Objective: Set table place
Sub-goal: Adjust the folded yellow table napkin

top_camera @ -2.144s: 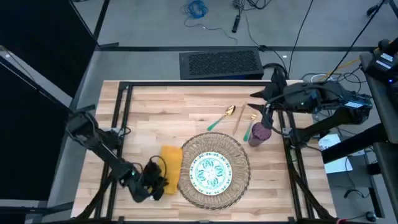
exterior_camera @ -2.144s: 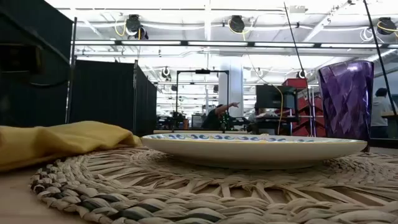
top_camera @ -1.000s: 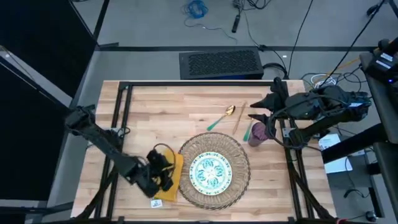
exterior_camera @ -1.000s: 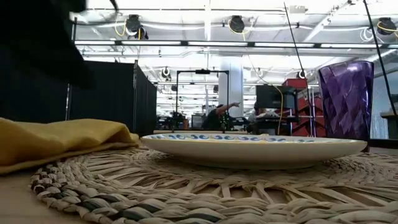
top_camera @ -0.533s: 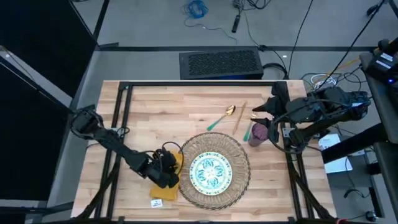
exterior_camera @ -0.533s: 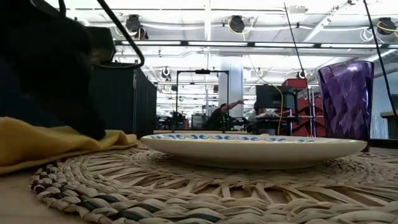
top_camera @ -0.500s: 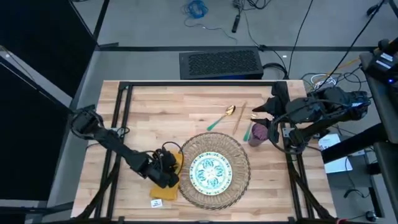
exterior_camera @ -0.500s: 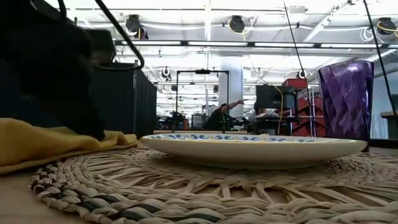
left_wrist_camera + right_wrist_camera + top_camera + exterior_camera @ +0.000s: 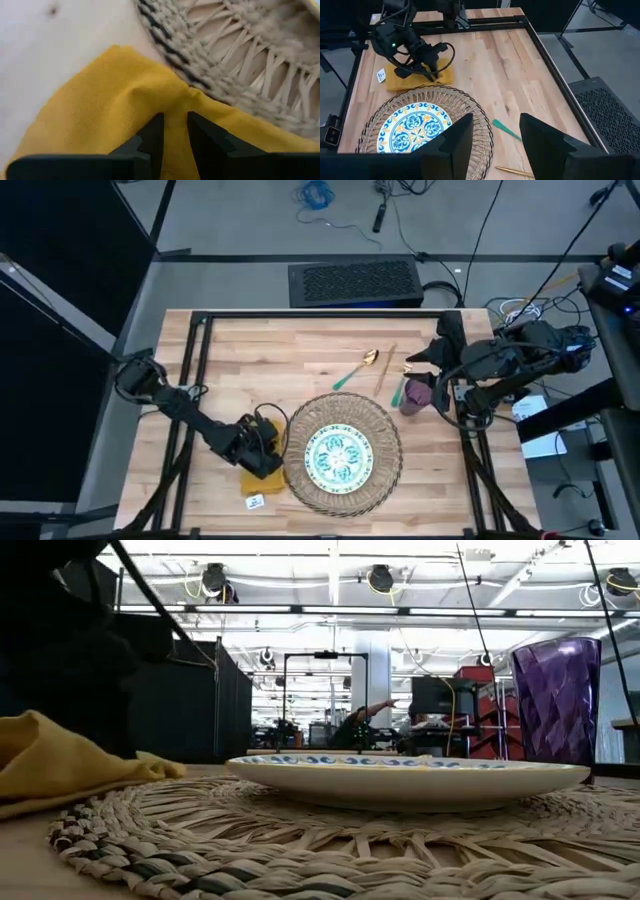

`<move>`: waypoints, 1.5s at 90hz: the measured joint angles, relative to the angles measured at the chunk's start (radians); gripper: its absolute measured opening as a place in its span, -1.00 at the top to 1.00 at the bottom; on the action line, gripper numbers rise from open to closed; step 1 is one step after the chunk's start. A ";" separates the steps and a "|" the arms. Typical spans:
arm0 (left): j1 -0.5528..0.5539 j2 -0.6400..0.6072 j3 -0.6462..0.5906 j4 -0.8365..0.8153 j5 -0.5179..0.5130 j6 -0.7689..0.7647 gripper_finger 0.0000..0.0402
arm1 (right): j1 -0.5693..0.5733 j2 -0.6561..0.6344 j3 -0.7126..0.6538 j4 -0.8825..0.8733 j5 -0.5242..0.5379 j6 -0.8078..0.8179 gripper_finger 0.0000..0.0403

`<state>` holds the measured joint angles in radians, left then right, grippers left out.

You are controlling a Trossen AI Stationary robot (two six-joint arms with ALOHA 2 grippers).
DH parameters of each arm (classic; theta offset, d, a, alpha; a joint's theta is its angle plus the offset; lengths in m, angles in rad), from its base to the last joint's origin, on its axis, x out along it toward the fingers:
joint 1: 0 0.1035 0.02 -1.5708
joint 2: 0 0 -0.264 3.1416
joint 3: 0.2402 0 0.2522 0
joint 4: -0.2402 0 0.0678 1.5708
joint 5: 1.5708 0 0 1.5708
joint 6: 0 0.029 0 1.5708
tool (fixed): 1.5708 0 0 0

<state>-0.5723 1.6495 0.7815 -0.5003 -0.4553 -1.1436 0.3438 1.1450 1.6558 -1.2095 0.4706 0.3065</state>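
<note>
Yellow napkin (image 9: 100, 110) pinched by left gripper (image 9: 173, 131).

On the bench (image 9: 300, 345) the mat (image 9: 378, 480) lies near the front edge, with the plate (image 9: 338, 456) on its middle. The napkin (image 9: 262, 478) lies against the mat's left rim, and the left tool (image 9: 262, 457) sits on it. A small tag (image 9: 254, 502) lies just in front of the napkin. The cup (image 9: 416, 394) stands beside the mat's right rear rim, with the cutlery (image 9: 357, 369) behind the mat. The right tool (image 9: 432, 365) hangs behind the cup
</note>
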 joint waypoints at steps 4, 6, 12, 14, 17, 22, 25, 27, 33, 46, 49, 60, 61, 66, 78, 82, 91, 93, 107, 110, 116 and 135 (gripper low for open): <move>0.000 0.000 0.000 -0.014 -0.008 -0.001 0.63 | 0.000 0.000 0.000 0.000 0.000 0.000 0.26; 0.000 -0.001 0.000 -0.015 -0.013 -0.001 0.63 | 0.000 0.000 0.000 0.000 0.000 0.000 0.26; -0.003 -0.012 0.003 -0.015 -0.024 0.011 0.63 | 0.000 0.000 0.000 0.000 0.000 0.002 0.26; -0.005 -0.018 0.006 -0.016 -0.031 0.021 0.63 | 0.000 0.000 0.000 0.000 0.000 0.004 0.26; -0.006 -0.029 0.014 -0.018 -0.043 0.030 0.63 | 0.000 0.000 0.000 0.000 0.000 0.004 0.26; -0.008 -0.054 0.027 -0.021 -0.059 0.049 0.63 | 0.000 0.000 0.000 0.000 0.000 0.004 0.26; -0.010 -0.071 0.032 -0.033 -0.066 0.053 0.63 | -0.001 0.000 0.000 0.000 0.000 0.004 0.26; -0.012 -0.082 0.035 -0.046 -0.070 0.055 0.63 | -0.001 0.000 0.000 0.000 0.000 0.004 0.26; -0.013 -0.111 0.046 -0.063 -0.080 0.054 0.63 | -0.001 0.000 0.000 0.000 0.000 0.004 0.26; -0.054 -0.150 0.051 -0.008 -0.051 0.031 0.63 | -0.001 0.000 0.000 0.001 0.000 0.009 0.26; -0.076 -0.147 0.051 0.014 -0.041 0.023 0.63 | -0.002 0.000 0.000 0.001 0.000 0.013 0.26; -0.162 -0.131 0.052 0.056 -0.025 -0.056 0.63 | -0.002 0.000 0.000 -0.005 -0.001 0.019 0.26; -0.170 -0.129 0.052 0.055 -0.025 -0.067 0.63 | -0.002 0.000 0.000 -0.006 -0.001 0.020 0.26; -0.207 -0.116 0.049 0.040 -0.025 -0.119 0.63 | -0.002 0.000 0.000 -0.006 0.000 0.021 0.26; -0.263 -0.063 0.048 0.048 -0.024 -0.211 0.63 | -0.002 0.000 0.000 -0.006 0.000 0.020 0.26; -0.272 -0.041 0.048 0.054 -0.022 -0.232 0.63 | -0.002 0.000 0.000 -0.006 0.000 0.021 0.26; -0.290 -0.002 0.048 0.084 -0.010 -0.262 0.63 | -0.001 0.000 0.000 -0.006 0.000 0.026 0.26; -0.292 0.004 0.048 0.088 -0.006 -0.265 0.63 | -0.002 0.000 0.000 -0.006 0.000 0.026 0.26; -0.318 0.037 0.048 0.098 0.021 -0.292 0.63 | -0.002 0.000 0.000 -0.006 0.000 0.029 0.26; -0.322 0.040 0.048 0.097 0.020 -0.293 0.63 | -0.002 0.000 0.000 -0.006 0.000 0.029 0.26; -0.327 0.041 0.050 0.080 0.016 -0.304 0.63 | -0.002 0.001 0.000 -0.005 0.000 0.029 0.26; -0.318 0.041 0.051 -0.016 0.010 -0.310 0.63 | -0.002 0.001 0.000 0.003 0.000 0.027 0.26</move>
<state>-0.8906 1.6905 0.8326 -0.5162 -0.4448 -1.4532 0.3420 1.1461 1.6558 -1.2068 0.4706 0.3336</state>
